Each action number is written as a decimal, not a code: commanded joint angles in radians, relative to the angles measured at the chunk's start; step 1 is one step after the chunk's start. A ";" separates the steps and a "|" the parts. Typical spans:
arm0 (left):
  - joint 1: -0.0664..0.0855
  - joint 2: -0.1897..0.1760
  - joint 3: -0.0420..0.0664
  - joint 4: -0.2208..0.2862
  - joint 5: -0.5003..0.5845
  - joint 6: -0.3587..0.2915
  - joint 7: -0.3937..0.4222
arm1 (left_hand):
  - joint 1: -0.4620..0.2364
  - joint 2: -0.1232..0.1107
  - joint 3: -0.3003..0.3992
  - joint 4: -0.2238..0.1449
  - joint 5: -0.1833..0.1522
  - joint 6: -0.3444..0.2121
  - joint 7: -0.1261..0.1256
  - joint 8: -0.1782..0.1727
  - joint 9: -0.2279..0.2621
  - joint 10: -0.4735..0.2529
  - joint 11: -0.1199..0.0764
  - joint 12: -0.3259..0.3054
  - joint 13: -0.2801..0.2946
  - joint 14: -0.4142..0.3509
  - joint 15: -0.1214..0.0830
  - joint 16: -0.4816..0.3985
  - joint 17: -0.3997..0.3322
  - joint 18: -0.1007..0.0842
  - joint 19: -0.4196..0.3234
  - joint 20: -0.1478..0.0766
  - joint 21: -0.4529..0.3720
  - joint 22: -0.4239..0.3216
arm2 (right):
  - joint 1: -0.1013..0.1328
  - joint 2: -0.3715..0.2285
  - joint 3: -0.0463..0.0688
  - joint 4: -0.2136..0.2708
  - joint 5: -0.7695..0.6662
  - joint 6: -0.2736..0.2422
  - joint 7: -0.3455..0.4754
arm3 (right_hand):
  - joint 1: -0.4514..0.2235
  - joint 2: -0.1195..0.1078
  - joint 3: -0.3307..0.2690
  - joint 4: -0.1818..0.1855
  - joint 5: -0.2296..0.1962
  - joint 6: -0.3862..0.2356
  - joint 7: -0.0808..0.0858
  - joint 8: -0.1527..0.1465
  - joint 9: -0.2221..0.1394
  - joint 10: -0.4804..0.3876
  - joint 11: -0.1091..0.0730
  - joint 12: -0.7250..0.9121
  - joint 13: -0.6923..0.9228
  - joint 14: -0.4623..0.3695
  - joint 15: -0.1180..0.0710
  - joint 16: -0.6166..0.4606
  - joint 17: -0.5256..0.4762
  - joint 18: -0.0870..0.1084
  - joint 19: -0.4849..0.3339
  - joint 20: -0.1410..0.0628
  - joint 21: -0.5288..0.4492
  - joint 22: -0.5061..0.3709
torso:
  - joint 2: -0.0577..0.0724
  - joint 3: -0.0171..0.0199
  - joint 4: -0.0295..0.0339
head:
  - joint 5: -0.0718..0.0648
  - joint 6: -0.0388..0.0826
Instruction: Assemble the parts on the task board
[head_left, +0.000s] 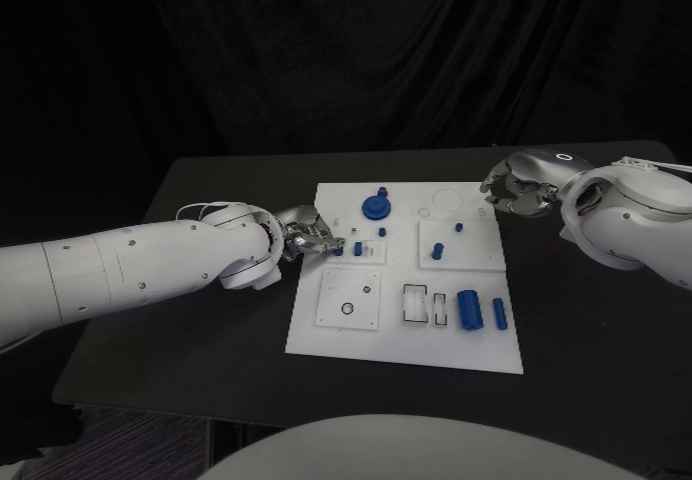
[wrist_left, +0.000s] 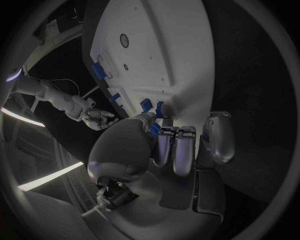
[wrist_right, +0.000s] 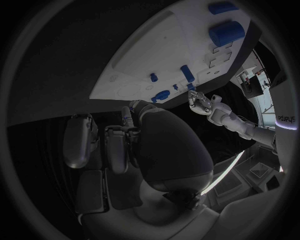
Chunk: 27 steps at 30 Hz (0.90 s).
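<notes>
Black counter (head_left: 188, 340) carrying flat white task board (head_left: 332, 335). Left robot hand (head_left: 306, 237) at board's left edge, fingers pinched on small blue part (wrist_left: 154, 129), probably for seating. Right robot hand (head_left: 515, 190) off board's far right corner, curled, holding nothing visible.

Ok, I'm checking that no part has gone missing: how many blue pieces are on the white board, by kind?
Round knob: 1
Cylinders lying flat: 2
Small pegs: 6, as far as the head view shows; the one by the left hand is hard to make out
Total: 9
</notes>
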 joint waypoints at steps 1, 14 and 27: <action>-0.007 0.001 -0.004 0.004 0.009 0.001 0.039 | 0.017 -0.003 0.016 -0.006 0.026 0.001 -0.002 0.001 0.007 0.041 0.000 -0.004 0.226 0.106 0.000 0.003 0.263 0.013 -0.007 -0.003 -0.007 0.133 | -0.002 -0.001 0.001 0.001 -0.003 0.009 -0.018 | -0.001 0.001 0.009 -0.001 0.003 -0.002 -0.002 0.003 -0.002 0.057 0.004 -0.004 0.211 0.087 0.004 -0.006 0.225 0.011 -0.007 -0.002 -0.006 0.175 | 0.000 0.0002 -0.0011 | 0.000 0.000; -0.011 -0.008 -0.004 0.012 0.009 -0.077 0.087 | 0.038 -0.014 0.050 -0.024 0.057 0.004 -0.004 0.010 0.016 0.032 -0.002 -0.012 0.221 0.106 -0.001 0.003 0.263 0.014 -0.012 -0.004 -0.017 0.133 | -0.003 -0.001 0.001 0.000 -0.003 0.013 -0.020 | -0.002 0.001 0.009 -0.001 0.003 -0.001 -0.002 0.004 -0.002 0.056 0.004 -0.005 0.210 0.087 0.004 -0.007 0.224 0.011 -0.007 -0.002 -0.008 0.174 | 0.000 -0.0007 -0.0003 | 0.001 0.000; -0.018 -0.021 -0.004 0.025 0.009 -0.162 0.124 | 0.039 -0.016 0.063 -0.025 0.040 -0.005 -0.001 0.008 0.015 0.031 0.000 -0.013 0.220 0.106 0.000 0.003 0.263 0.014 -0.013 -0.004 -0.018 0.135 | -0.004 -0.001 0.001 -0.001 -0.003 0.013 -0.021 | -0.002 0.001 0.010 -0.002 0.003 0.000 -0.003 0.005 -0.002 0.055 0.004 -0.005 0.209 0.086 0.004 -0.009 0.223 0.012 -0.008 -0.002 -0.011 0.174 | 0.000 -0.0007 -0.0002 | 0.001 0.000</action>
